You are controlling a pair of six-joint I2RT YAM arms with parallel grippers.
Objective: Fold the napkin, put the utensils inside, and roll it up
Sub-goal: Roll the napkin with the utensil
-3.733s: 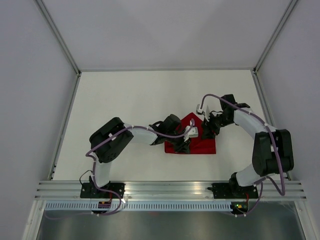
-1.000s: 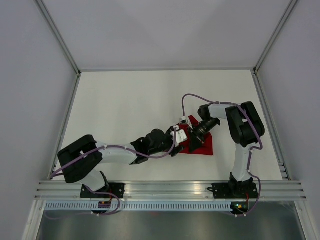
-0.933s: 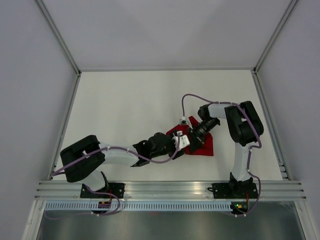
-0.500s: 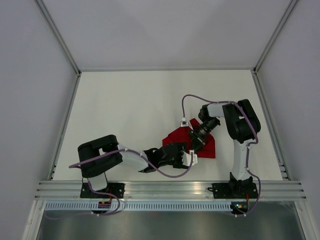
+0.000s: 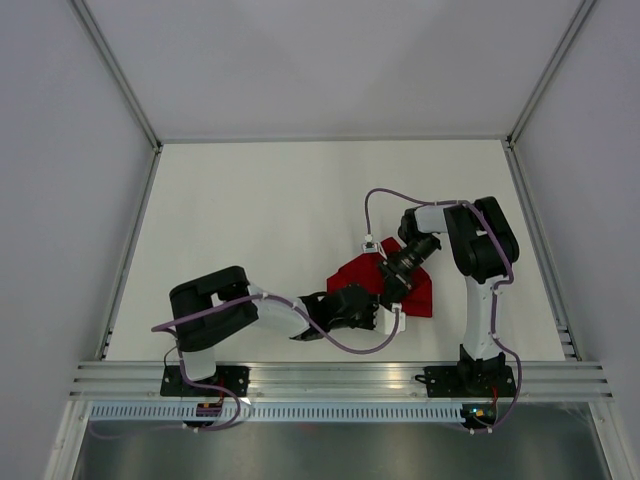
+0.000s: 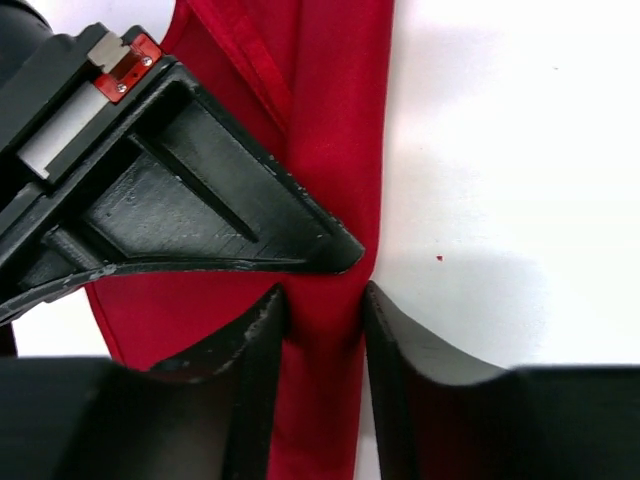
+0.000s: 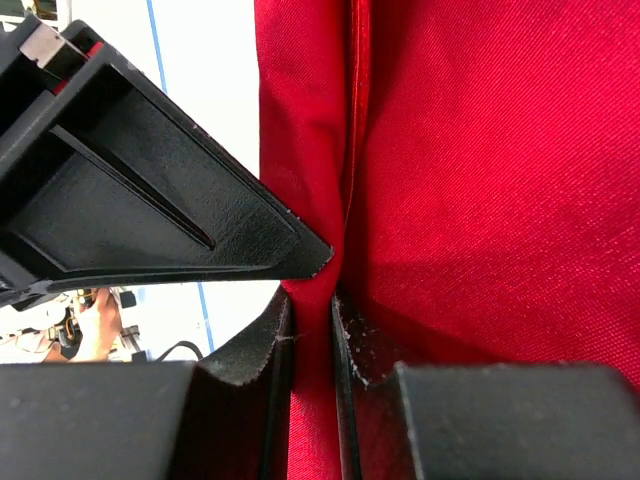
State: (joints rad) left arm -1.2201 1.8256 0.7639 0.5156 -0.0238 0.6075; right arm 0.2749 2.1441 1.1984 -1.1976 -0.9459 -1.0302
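Right, napkin (image 5: 418,290) sits bunched on the surface (image 5: 260,210), both claws on it. L claw (image 6: 322,300) narrow, pinching a fold at napkin's near edge. R claw (image 7: 312,300) narrow too, nipping a thin ridge of napkin, tip-to-tip w/ L claw.

No legible txt or labels.
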